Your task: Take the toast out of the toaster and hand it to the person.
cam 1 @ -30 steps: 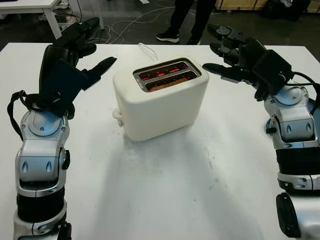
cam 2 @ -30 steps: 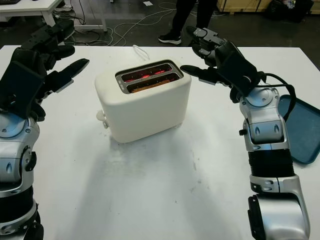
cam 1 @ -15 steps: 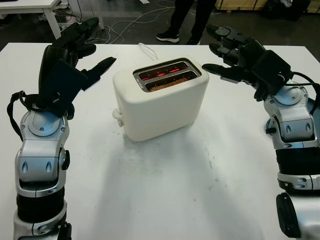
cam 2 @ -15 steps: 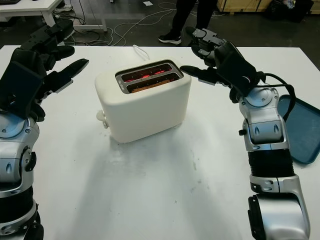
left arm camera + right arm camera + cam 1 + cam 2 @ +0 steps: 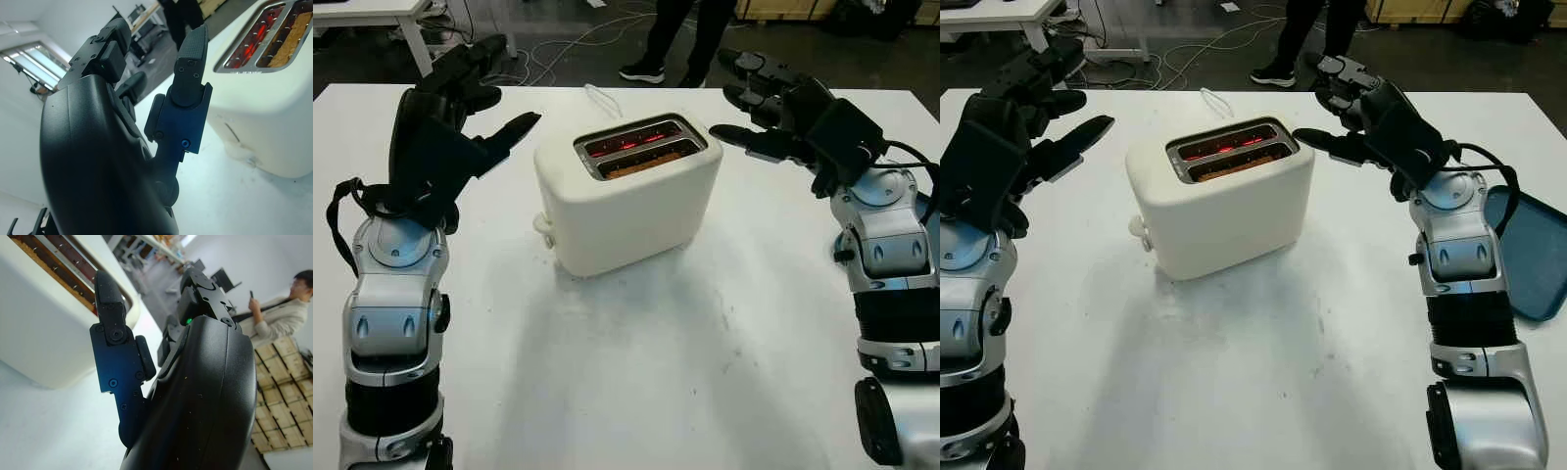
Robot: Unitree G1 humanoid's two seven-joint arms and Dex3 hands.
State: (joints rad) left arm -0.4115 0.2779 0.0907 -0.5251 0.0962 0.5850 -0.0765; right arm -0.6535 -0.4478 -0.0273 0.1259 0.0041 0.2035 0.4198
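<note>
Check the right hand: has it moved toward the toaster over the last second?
No. The right hand hangs open beside the toaster, the same gap from its far right corner as before.

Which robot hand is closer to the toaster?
The right robot hand. Its thumb tip sits just beside the toaster's far right corner. The left robot hand hangs open off the toaster's left side, with a wider gap of table between.
</note>
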